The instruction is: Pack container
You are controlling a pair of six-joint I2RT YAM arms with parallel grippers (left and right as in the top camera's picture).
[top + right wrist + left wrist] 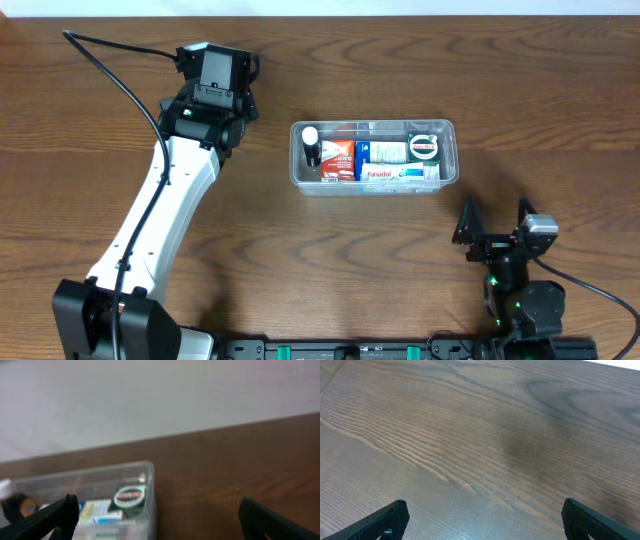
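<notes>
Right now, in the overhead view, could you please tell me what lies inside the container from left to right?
In the container: white-capped dark bottle, red box, blue Panadol box, round green tin.

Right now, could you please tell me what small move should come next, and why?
Probably just draw the right tool back toward its base. The bottle, Panadol box and green tin already sit inside the container, nothing loose shows on the table, and the right tool, like the left, stands open and empty.
</notes>
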